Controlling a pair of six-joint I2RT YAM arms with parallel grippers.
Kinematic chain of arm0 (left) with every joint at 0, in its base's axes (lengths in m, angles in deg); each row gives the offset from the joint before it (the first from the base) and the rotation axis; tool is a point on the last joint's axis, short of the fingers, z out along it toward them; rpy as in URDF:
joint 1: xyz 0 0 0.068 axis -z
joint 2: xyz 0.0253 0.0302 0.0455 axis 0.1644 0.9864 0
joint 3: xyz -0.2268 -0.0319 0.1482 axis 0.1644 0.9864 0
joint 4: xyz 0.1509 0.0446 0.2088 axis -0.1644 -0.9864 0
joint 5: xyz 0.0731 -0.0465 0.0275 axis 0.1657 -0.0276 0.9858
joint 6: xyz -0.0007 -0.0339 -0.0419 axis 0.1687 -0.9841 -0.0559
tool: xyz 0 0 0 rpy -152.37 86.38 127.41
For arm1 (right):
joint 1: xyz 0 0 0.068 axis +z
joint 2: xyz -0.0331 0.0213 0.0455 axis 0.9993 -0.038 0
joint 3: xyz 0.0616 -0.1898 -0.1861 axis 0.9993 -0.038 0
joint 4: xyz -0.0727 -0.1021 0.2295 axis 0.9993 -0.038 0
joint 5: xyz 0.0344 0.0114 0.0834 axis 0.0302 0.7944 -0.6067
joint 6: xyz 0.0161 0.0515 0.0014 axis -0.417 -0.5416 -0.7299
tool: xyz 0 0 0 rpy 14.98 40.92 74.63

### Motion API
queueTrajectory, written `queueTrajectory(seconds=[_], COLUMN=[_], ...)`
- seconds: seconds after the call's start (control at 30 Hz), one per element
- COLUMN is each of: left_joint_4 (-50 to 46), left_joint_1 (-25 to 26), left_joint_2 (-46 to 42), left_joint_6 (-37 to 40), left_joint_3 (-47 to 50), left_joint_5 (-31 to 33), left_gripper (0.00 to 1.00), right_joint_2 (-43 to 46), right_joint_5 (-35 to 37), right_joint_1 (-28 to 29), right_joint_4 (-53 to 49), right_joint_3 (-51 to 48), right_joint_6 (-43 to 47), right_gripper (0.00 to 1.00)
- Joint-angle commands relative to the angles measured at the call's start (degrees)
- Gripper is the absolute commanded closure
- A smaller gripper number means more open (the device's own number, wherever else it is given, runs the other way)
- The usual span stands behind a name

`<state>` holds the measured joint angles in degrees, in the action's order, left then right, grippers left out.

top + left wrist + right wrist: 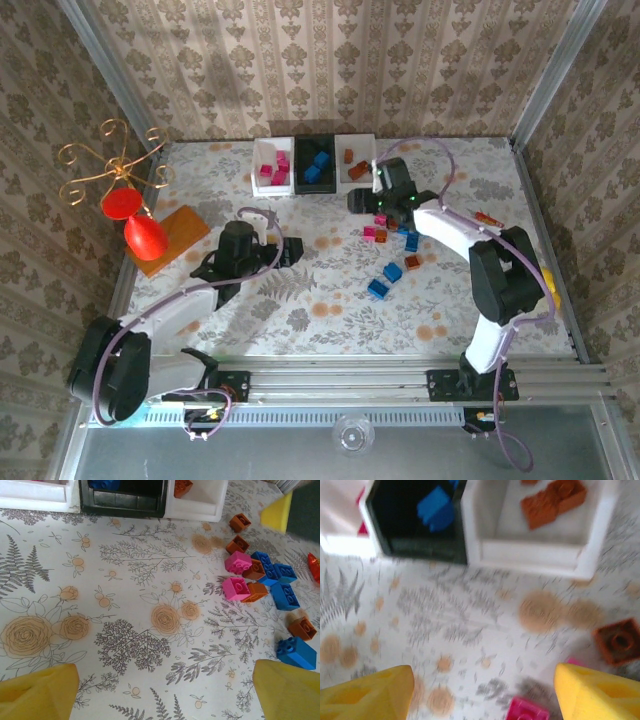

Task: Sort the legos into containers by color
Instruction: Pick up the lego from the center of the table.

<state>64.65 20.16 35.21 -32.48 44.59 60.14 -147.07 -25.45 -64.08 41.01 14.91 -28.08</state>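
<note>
The right tool (480, 692) hangs spread and empty. Just ahead of it stand the black bin (420, 547), holding a blue brick (436, 509), and to the right a white bin (530, 555) with orange bricks (552, 500). The left tool (162, 690) is also spread and empty. Loose legos (255, 577) lie on the worktop (125, 605) ahead to its right.

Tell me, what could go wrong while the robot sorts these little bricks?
The loose bricks lie bunched, pink touching orange and blue, so the right gripper might pinch two colours at once. The bins sit side by side, so a badly dropped brick could land in the wrong one.
</note>
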Motion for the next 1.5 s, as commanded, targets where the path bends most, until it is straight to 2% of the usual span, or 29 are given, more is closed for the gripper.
queueTrajectory(seconds=[0.0,0.13,0.43,0.57,0.87,1.13,1.47], left_joint_4=[4.1,6.2,4.2,3.4,3.0,3.1,2.7], left_joint_1=[0.7,1.0,1.4,1.4,1.3,0.9,0.0], left_joint_2=[1.6,2.9,2.4,2.3,2.7,3.1,0.9], left_joint_6=[1.7,1.4,1.5,1.8,2.1,2.2,2.0], left_joint_3=[-0.6,-0.9,-0.8,-0.8,-1.0,-0.7,0.4], left_joint_5=[-2.1,-4.2,-2.8,-2.2,-1.6,-1.2,1.0], left_gripper=[0.09,0.10,0.10,0.10,0.10,0.10,0.11], right_joint_2=[-0.6,-5.2,-14.6,-15.9,-14.2,-11.3,-12.9], right_joint_5=[7.8,9.2,15.4,16.2,12.4,9.4,6.9], right_joint_1=[2.9,3.8,4.4,4.5,6.4,8.3,9.2], right_joint_4=[-3.3,-5.9,-10.7,-12.4,-16.0,-15.8,-14.2], right_joint_3=[-2.1,0.6,8.3,8.9,7.3,3.7,4.7], right_joint_6=[3.1,3.7,6.4,6.4,6.4,5.1,5.3], right_gripper=[0.24,0.24,0.23,0.23,0.26,0.34,0.54])
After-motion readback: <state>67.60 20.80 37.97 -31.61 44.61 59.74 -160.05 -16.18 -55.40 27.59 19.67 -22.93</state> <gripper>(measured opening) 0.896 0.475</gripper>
